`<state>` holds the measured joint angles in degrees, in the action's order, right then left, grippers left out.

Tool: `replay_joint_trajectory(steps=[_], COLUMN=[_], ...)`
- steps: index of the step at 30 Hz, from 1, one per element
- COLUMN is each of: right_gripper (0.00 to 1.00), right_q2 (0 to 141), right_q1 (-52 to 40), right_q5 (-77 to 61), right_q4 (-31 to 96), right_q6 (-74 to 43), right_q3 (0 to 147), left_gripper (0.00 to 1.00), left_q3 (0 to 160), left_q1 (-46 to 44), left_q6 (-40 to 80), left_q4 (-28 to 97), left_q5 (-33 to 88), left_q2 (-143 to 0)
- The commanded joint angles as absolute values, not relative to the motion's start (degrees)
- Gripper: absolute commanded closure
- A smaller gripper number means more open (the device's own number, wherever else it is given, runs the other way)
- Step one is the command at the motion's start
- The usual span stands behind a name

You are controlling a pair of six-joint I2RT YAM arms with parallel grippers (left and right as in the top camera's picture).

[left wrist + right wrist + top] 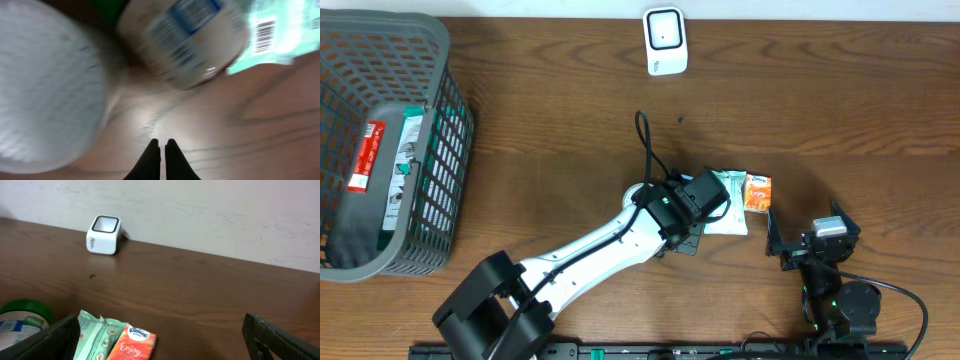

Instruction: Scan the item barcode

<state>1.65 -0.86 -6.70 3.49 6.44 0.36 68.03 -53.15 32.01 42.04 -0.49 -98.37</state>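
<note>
Left pincer (161,152) clenched, tips touching, over surface (240,130); green pack (272,35), barcode showing, ahead-right, beside bottle (185,40). Right pincer (807,232) released; orange pack (132,345) just ahead.

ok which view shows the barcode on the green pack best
Left wrist: the barcode faces that camera, though slightly blurred. Overhead shows the green pack small and partly covered, with no barcode visible. Right wrist shows only its printed front.

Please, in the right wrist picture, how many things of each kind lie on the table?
Scanner: 1
Tissue packs: 2, mint pack and orange pack
Green-lidded container: 1
Total: 4
</note>
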Motion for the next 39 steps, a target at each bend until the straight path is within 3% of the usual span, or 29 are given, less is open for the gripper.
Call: replay_joint_trajectory(steps=[1,15,27,29,31,32,35,39], right_gripper=[0.01,0.01,0.01,0.01,0.01,0.01,0.01,0.01], right_q2=[1.58,1.58,1.58,1.58,1.58,1.58,1.58,1.58], right_q1=[-1.17,-1.17,-1.17,-1.17,-1.17,-1.17,-1.17,-1.17], right_q5=[-6.94,-6.94,-6.94,-6.94,-6.94,-6.94,-6.94,-6.94], right_q4=[3.68,3.68,3.68,3.68,3.68,3.68,3.68,3.68], right_q6=[5.63,5.63,5.63,5.63,5.63,5.63,5.63,5.63], right_q3=[0.32,0.32,0.32,0.32,0.32,0.32,0.32,0.32], left_gripper=[0.94,0.93,0.92,0.83,0.51,0.44,0.28,0.18], left_q3=[67.59,67.59,72.58,74.96,76.71,77.23,77.52,77.36], left_q1=[-53.15,-52.82,-50.17,-49.98,-49.36,-48.95,-47.92,-47.81], left_q6=[29.54,29.56,32.36,33.71,35.29,36.21,39.57,44.23], left_q4=[43.29,50.15,58.30,59.86,59.92,59.66,58.30,56.49], left_q5=[-8.19,-24.12,-24.64,-24.62,-23.33,-22.24,-18.98,-18.41], left_q2=[-98.48,-98.48,-94.37,-91.72,-88.84,-87.77,-85.91,-87.39])
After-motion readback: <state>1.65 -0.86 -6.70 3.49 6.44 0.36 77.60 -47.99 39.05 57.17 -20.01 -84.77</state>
